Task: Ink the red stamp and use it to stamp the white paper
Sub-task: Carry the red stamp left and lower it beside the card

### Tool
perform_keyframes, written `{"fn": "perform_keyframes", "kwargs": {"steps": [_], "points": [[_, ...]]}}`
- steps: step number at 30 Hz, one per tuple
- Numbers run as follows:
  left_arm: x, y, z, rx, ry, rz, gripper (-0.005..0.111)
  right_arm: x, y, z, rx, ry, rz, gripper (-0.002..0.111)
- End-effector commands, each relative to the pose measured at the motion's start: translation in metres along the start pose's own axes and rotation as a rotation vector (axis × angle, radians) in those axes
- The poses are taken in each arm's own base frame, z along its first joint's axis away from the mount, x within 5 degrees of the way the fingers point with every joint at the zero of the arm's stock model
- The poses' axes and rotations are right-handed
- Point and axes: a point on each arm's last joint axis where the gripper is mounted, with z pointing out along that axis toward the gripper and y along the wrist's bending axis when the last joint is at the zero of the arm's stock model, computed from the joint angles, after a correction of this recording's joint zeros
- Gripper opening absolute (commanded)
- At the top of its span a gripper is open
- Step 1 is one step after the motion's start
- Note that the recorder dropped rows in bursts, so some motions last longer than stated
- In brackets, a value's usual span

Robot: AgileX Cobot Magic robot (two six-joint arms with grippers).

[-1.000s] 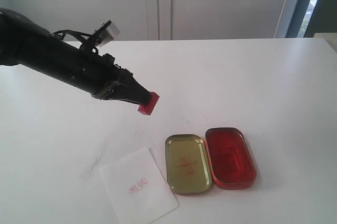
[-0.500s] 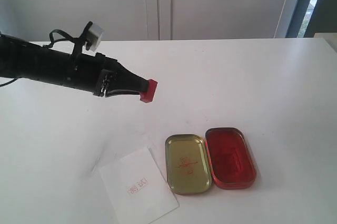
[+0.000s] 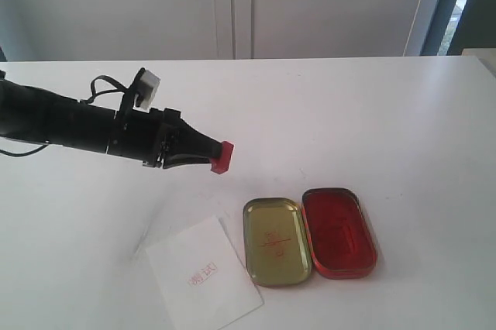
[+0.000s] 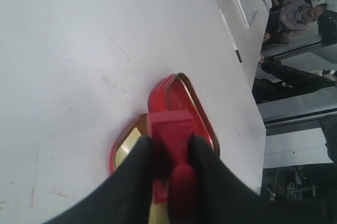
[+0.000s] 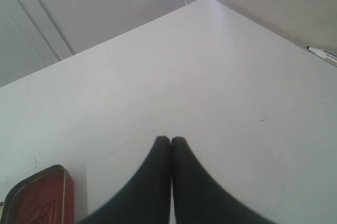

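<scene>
My left gripper (image 3: 208,158) is shut on the red stamp (image 3: 222,157), which it holds nearly level above the table, left of and behind the tin. In the left wrist view the red stamp (image 4: 170,142) sits squeezed between the two black fingers (image 4: 137,174), base pointing away. The white paper (image 3: 203,273) lies at the front of the table and carries a small red print (image 3: 204,273). The open red ink pad tin (image 3: 339,231) lies to the paper's right. My right gripper (image 5: 170,141) is shut on nothing, above bare table; the exterior view does not show it.
The gold tin lid (image 3: 277,240) lies open between the paper and the ink pad, hinged to it. The red ink pad tin (image 5: 34,199) shows at a corner of the right wrist view. A pen (image 5: 322,54) lies on a neighbouring surface.
The left arm has dropped lower and flattened out towards level, still holding the stamp, which has stayed in about the same spot over the table. The paper and tin have not moved.
</scene>
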Motion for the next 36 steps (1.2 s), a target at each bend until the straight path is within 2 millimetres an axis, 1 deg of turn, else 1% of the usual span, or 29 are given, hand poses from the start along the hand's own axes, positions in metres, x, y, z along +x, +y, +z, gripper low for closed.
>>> {"fn": "perform_keyframes", "kwargs": {"steps": [1,10,19,22,23,27,30,32,35,36], "points": [[-0.001,0.006,0.000,-0.030,-0.018,-0.029,0.000,0.001,0.000,0.000,-0.005,-0.005,-0.009,0.000],[0.002,0.011,0.000,-0.088,0.013,-0.023,0.000,0.001,0.000,0.000,-0.005,-0.005,-0.009,0.000],[0.001,0.018,0.000,-0.147,0.004,-0.024,0.000,0.001,0.000,0.000,-0.005,-0.005,-0.009,0.000],[0.005,0.025,0.003,-0.151,0.011,-0.076,0.000,0.001,0.000,0.000,-0.005,-0.005,-0.009,0.000],[0.008,0.030,0.005,-0.146,0.018,-0.108,0.000,0.001,0.000,0.000,-0.005,-0.005,-0.009,0.000],[0.009,0.032,0.006,-0.137,0.023,-0.117,0.000,0.001,0.000,0.000,-0.005,-0.005,-0.009,0.000],[0.009,0.034,0.006,-0.162,0.016,-0.120,0.000,0.001,0.000,0.000,-0.005,-0.005,-0.009,0.000],[0.009,0.039,0.005,-0.209,0.009,-0.172,0.000,0.001,0.000,0.000,-0.005,-0.006,-0.011,0.000],[0.012,0.040,0.005,-0.229,0.036,-0.164,0.000,0.001,0.000,0.000,-0.005,-0.006,-0.011,0.000],[0.012,0.040,0.005,-0.232,0.036,-0.165,0.003,0.001,0.000,0.000,-0.005,-0.006,-0.011,0.000]]}}
